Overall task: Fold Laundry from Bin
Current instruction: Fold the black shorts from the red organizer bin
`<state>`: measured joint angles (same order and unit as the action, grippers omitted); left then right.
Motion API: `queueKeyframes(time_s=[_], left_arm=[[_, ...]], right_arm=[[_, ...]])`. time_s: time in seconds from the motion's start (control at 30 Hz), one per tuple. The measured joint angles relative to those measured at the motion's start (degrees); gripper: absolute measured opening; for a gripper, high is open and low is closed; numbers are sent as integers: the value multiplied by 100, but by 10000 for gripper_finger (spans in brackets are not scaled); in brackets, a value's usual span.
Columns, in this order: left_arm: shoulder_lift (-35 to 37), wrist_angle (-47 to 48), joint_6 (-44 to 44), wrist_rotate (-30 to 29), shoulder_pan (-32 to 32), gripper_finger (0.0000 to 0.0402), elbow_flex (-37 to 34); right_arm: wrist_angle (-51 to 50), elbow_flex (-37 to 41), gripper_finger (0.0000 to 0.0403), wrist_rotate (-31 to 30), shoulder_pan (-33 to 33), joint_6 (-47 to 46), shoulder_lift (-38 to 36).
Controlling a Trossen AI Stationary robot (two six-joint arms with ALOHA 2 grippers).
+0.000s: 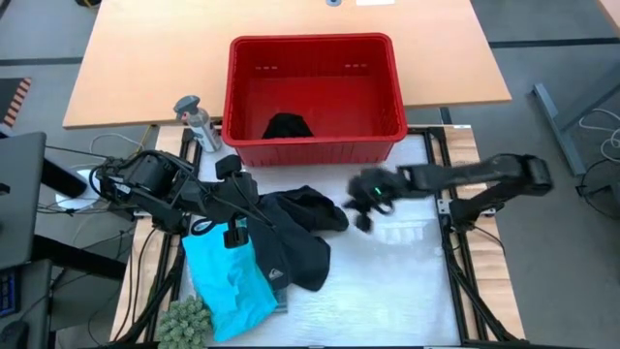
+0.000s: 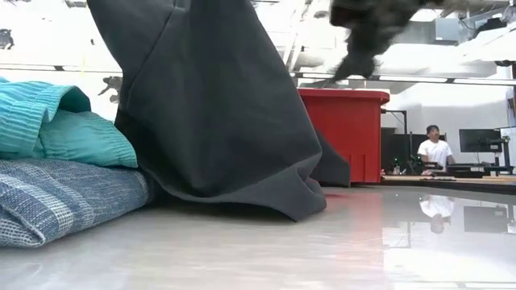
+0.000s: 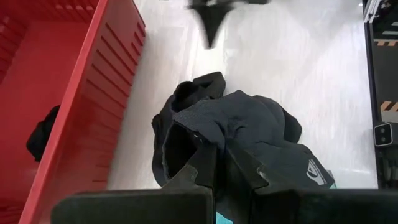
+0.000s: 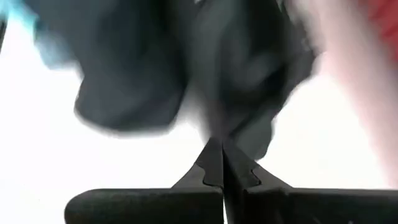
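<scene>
On the white counter (image 1: 407,291), the red bin (image 1: 315,141) stands at the far edge, with one small black garment (image 1: 288,126) lying on its floor. In front of the bin, a larger black garment (image 1: 300,237) lies in a crumpled heap, partly lifted on its left side. The left pincer (image 3: 221,171) has its two fingers closed on a fold of this cloth (the low view shows the black fabric hanging in a tall drape down to the counter). Just left of it, a bright turquoise garment (image 1: 228,281) rests on top of a blue-grey striped one (image 2: 64,197). The right pincer (image 1: 366,199) hovers above bare counter, near the right edge of the black heap but apart from it; its fingers are pressed together with nothing between them. A small grey bottle (image 1: 197,121) stands beside the bin's left front corner.
</scene>
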<state>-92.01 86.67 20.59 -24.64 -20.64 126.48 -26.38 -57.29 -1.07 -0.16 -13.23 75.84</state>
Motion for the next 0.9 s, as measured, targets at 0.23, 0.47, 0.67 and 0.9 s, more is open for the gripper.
queueKeyframes(time_s=[0.23,0.47,0.67,0.9], left_arm=[[0,0,3,15,0,0,0],[0,0,-21,13,0,0,0],[0,2,-21,12,0,0,0],[0,2,-17,9,-1,0,0]], right_arm=[[464,1140,78,-1046,1030,-66,-285],[931,1238,213,-1687,1299,275,461],[1001,1240,262,-1693,1402,275,1144],[1391,1214,243,-2456,1368,172,1436]])
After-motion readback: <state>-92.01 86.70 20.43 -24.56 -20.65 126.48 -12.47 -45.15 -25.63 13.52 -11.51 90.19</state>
